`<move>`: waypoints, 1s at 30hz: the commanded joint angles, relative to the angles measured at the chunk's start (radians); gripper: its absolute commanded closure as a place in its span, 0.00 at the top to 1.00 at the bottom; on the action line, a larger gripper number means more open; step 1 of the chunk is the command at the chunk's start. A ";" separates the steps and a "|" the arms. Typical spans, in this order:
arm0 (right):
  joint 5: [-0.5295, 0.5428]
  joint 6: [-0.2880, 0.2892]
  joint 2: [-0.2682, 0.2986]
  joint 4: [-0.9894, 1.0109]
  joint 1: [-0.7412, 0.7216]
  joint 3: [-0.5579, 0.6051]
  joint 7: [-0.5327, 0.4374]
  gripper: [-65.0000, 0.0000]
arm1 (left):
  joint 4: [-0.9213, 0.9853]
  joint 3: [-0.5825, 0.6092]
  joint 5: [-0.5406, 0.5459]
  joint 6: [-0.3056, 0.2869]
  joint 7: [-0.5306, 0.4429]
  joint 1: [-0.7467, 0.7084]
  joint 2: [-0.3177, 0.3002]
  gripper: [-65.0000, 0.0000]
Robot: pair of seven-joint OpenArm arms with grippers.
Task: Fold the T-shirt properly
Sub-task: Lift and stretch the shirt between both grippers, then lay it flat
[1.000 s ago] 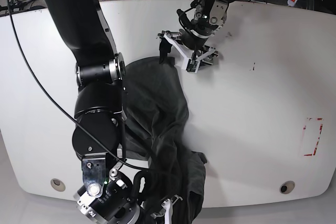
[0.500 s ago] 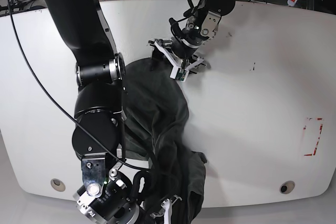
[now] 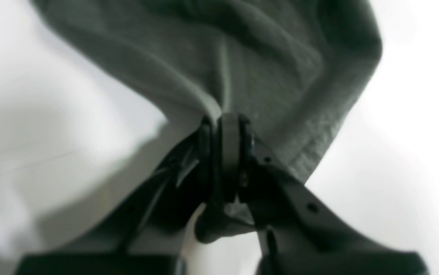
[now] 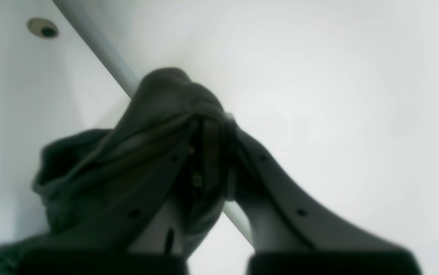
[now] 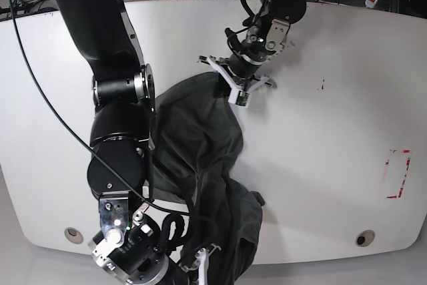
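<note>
The dark charcoal T-shirt runs crumpled in a long band from the table's middle back up to my right gripper. My left gripper is shut on the shirt's far edge; the left wrist view shows its closed fingertips pinching a fold of the grey cloth. My right gripper is high up at the front edge, shut on the shirt's near end; in the right wrist view the cloth bunches around the closed fingers.
The white table has a red tape rectangle at the right and a round hole near each front corner. The bulky black right arm stands over the table's left. The front rim runs behind the right gripper.
My left gripper, open by the shirt's far edge a second ago, has moved onto that edge and shut on it. The right arm has shifted slightly at the front edge.
</note>
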State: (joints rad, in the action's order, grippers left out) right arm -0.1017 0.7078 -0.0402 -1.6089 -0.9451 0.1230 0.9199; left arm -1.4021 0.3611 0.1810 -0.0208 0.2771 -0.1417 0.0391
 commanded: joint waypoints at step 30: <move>0.004 -0.010 0.237 0.335 -0.137 -0.107 -0.163 0.00 | -0.533 -0.534 -0.008 0.018 0.124 0.063 -0.428 0.00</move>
State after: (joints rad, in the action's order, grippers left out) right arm -0.1047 0.7074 0.1741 -1.2919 -1.0168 0.0208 0.8040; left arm -1.8915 -0.1375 0.1772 -0.0082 0.4145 -0.1043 -0.3748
